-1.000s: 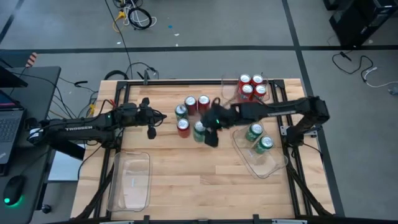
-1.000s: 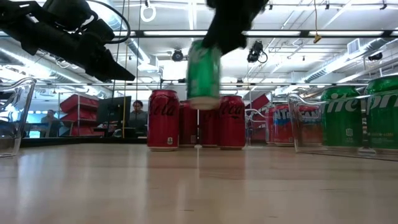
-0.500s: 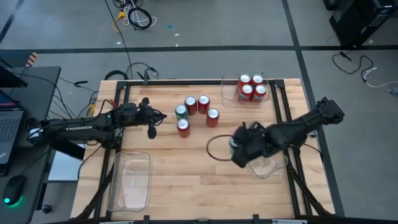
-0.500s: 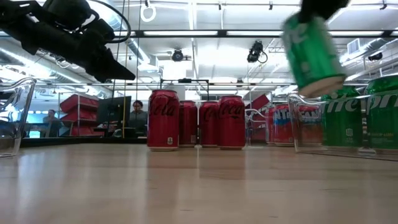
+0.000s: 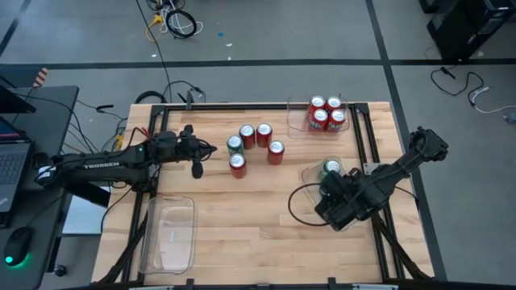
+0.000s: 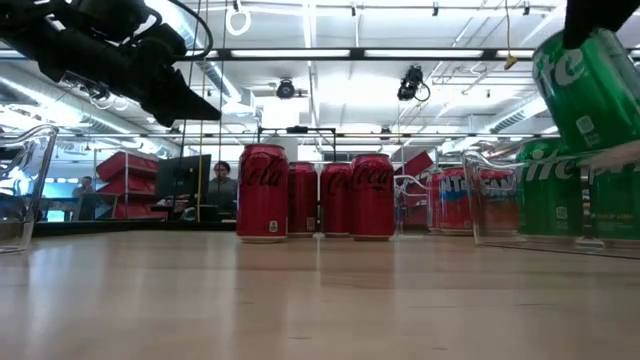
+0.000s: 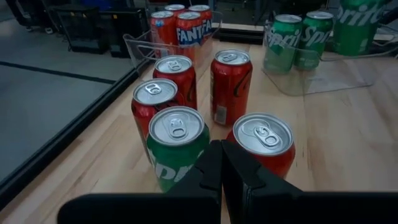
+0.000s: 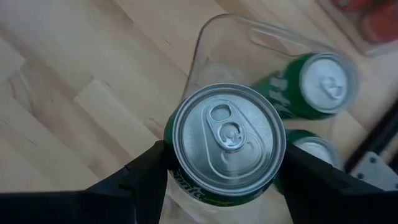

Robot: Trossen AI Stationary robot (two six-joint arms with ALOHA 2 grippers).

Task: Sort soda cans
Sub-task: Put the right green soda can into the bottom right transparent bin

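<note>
The right pincer (image 5: 339, 201) hangs over the clear bin (image 5: 310, 173) at the right side of the desk (image 5: 242, 225), clenched on a green can (image 8: 227, 146). From above, the arm covers that can almost wholly. In the right wrist view its silver top fills the middle, with a dark finger (image 8: 140, 177) pressed to each side of the body. In the low view the held can (image 6: 590, 90) is tilted and cut off at the picture's edge, above the bin wall.

Two more green cans sit in the bin just beyond the pincer. From above only one (image 5: 331, 167) shows; the other is hidden under the arm, and in the wrist view it (image 8: 314, 149) is half covered by the held can.

The left pincer (image 5: 196, 156) waits above the desk on the left, its fingers pressed together on nothing. Just past its tips stands a loose group of five cans: a green can (image 5: 235, 144) and a red can (image 5: 237, 164) nearest, then three more red ones (image 5: 264, 133) behind. In the low view the green one is hidden behind the red cans (image 6: 263, 190).

Far beyond the left pincer, at the desk's back right corner, a second bin (image 5: 294, 121) holds four red cans (image 5: 326, 113). An empty-looking bin (image 5: 169, 234) lies at the front left.

A person (image 6: 222, 185) stands in the room behind, small and hard to make out.
</note>
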